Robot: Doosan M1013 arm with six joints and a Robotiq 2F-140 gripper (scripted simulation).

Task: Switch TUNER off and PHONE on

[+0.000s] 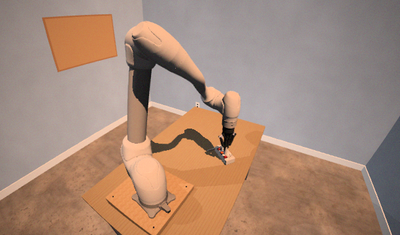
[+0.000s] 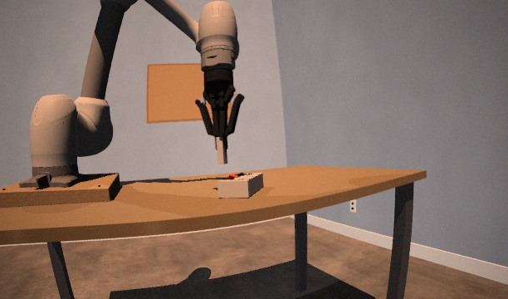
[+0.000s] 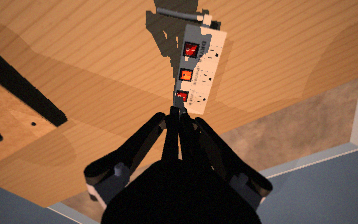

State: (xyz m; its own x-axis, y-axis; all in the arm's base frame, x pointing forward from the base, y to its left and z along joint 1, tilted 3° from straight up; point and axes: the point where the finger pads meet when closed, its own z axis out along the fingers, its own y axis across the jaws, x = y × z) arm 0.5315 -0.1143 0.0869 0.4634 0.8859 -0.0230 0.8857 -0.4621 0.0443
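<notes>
A: Start at the hand. What state is the black two-finger gripper (image 2: 222, 155) in?

B: Fully closed with nothing between its pale fingertips (image 2: 221, 150), so they make one blunt poking tip. It hangs above the table, clear of the strip, pointing straight down.

A: And the strip itself?

B: The small white rectangular power strip (image 2: 240, 185) lies flat and face up on the tan wooden table (image 2: 341, 183), toward the far edge from the arm's square wooden base plate (image 2: 92, 188), nearer the table's right-hand side in the exterior view. In the wrist view the closed tip sits over the near end of the strip, just by the nearest of its three red rocker switches (image 3: 185, 75).

A: Which rocker is TUNER, which PHONE?

B: Cannot tell; the labels are too small to read.

A: So how should the press go?

B: I would centre the tip over one half of the chosen rocker, not its middle, and come down vertically and slowly. A sideways shove could slide or tip the light strip. Press only until the rocker snaps over, then lift straight up, keeping clear of the neighbouring switch, which must not change.
</notes>
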